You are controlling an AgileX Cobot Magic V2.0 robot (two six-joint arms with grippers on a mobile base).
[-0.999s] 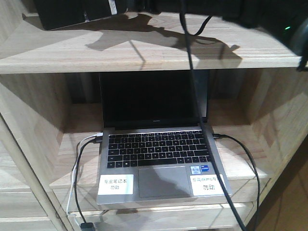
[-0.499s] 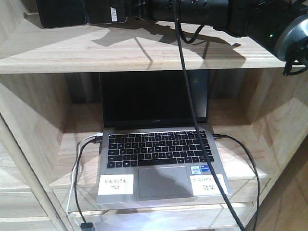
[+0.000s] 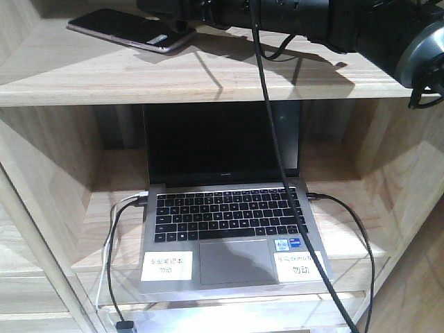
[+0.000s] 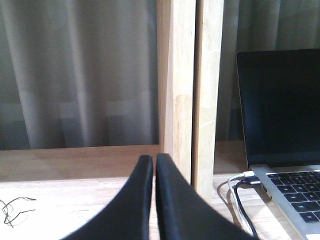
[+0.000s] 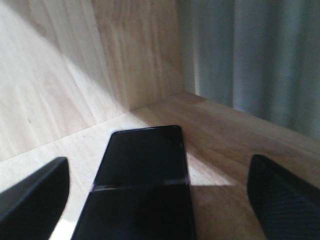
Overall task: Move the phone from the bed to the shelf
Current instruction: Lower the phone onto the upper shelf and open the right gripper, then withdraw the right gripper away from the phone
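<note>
The phone [image 3: 128,29], a slim black slab with a pinkish edge, lies flat on the top board of the light wood shelf [image 3: 208,76]. In the right wrist view the phone [image 5: 145,175] rests on the shelf board [image 5: 225,130] between the two spread fingers of my right gripper [image 5: 157,200]. That gripper is open and neither finger touches the phone. From the front, the right gripper [image 3: 173,19] hovers at the phone's right end. My left gripper [image 4: 154,161] is shut on nothing, low in front of a shelf upright [image 4: 180,75]. The bed is out of view.
An open silver laptop [image 3: 229,222] sits on the lower shelf board with cables [image 3: 114,236] plugged in on both sides. A black cable [image 3: 270,139] hangs from the right arm in front of it. The laptop [image 4: 280,110] and grey curtains [image 4: 75,75] show in the left wrist view.
The phone was held up at the top left of the shelf before. Now it lies flat on the top board and the right gripper has opened off it.
</note>
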